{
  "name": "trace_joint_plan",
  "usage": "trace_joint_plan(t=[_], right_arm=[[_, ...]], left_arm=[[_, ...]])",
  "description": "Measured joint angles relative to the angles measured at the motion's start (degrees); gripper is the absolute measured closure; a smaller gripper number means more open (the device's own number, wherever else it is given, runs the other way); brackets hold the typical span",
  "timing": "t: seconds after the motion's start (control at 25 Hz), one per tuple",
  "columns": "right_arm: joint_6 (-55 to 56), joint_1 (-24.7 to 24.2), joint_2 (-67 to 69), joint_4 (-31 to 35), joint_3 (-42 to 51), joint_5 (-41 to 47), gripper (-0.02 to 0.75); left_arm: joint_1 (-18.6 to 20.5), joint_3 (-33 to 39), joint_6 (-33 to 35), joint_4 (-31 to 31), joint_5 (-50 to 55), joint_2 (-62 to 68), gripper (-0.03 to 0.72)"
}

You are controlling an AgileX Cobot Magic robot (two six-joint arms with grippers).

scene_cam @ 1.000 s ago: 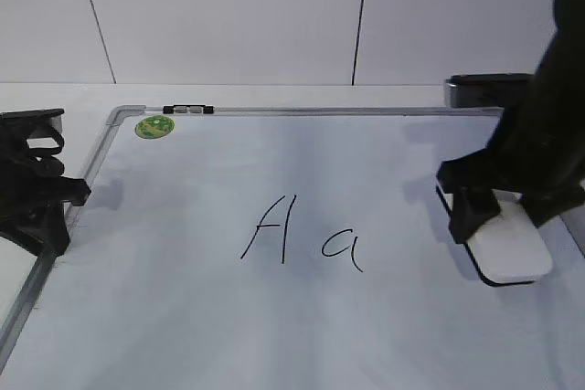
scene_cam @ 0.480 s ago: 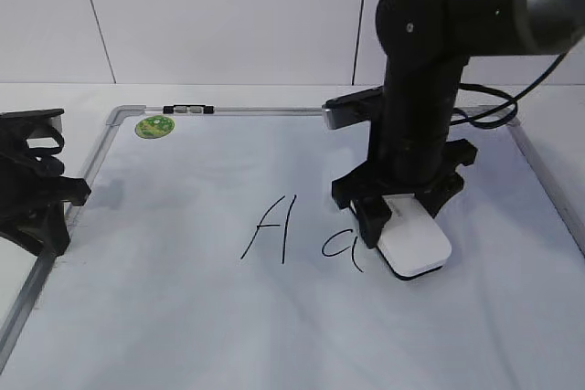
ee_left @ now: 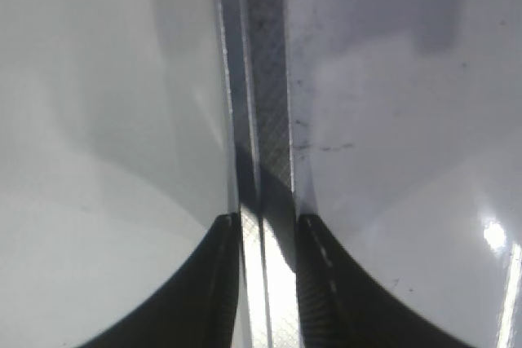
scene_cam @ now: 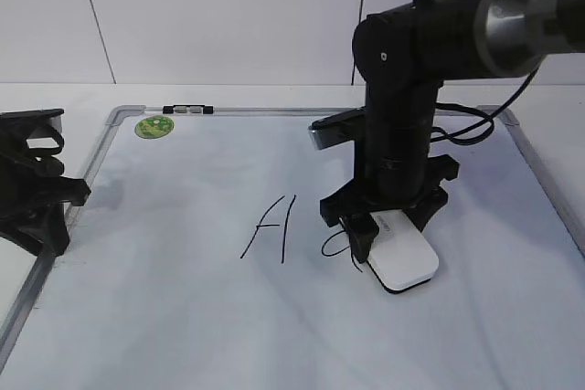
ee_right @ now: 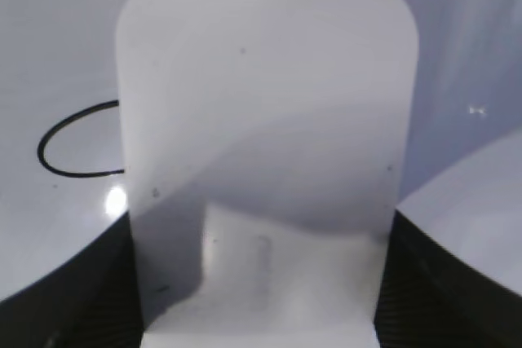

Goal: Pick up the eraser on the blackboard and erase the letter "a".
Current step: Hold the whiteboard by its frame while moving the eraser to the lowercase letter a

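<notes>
My right gripper (scene_cam: 384, 233) is shut on the white eraser (scene_cam: 399, 258) and holds it flat on the blackboard (scene_cam: 183, 317). The eraser covers the right part of the letter "a" (scene_cam: 335, 248); only its left loop shows. In the right wrist view the eraser (ee_right: 265, 144) fills the frame between the two black fingers, with the loop of the "a" (ee_right: 69, 148) at its left edge. A capital "A" (scene_cam: 270, 228) stands to the left. My left gripper (scene_cam: 55, 191) rests at the board's left frame; in its wrist view its jaws (ee_left: 267, 238) straddle the frame rail (ee_left: 265, 144) with a narrow gap.
A round green sticker (scene_cam: 154, 127) sits at the board's far left corner, beside a small clip (scene_cam: 187, 110) on the top frame. The board's right frame (scene_cam: 548, 191) runs past the right arm. A white wall stands behind the table.
My right arm has carried the eraser left across the board, from the right edge onto the right side of the "a". The left arm has not moved.
</notes>
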Motion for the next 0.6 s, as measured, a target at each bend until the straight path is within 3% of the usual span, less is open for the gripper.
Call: trace_joint_plan(t=[0.24,0.6], right_arm=[[-0.4,0.9,0.6,-1.4,-0.4,0.0,0.212],[-0.5,6.9,0.6,-3.9,-0.5,-2.7,0.213]], left_arm=[[0.0,0.0,0.0,0.2,0.0,0.0,0.516],[0.0,0.0,0.0,0.3,0.0,0.0,0.509]])
